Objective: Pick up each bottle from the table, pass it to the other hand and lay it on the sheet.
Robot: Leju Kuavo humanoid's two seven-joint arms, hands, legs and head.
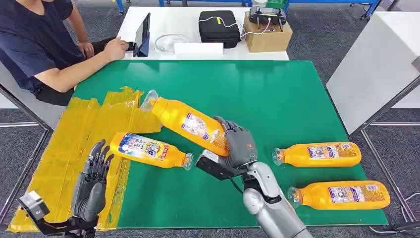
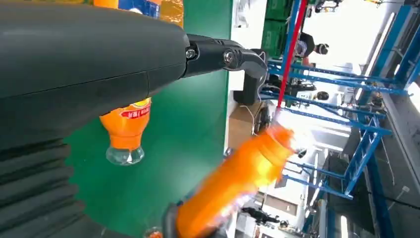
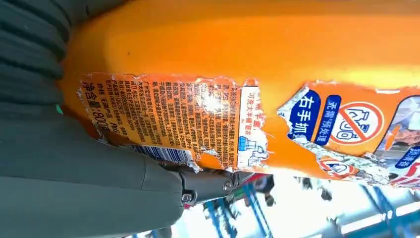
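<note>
While gripped, orange-filled bottle [image 1: 190, 126] aloft.

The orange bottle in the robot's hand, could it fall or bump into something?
It might. The right hand grips the held bottle near its base, so the long capped end sticks out and could tip or slip. That end hangs close above the bottle lying by the yellow sheet, which it could knock and roll. The left hand is open but well below, so a handover could miss.
</note>
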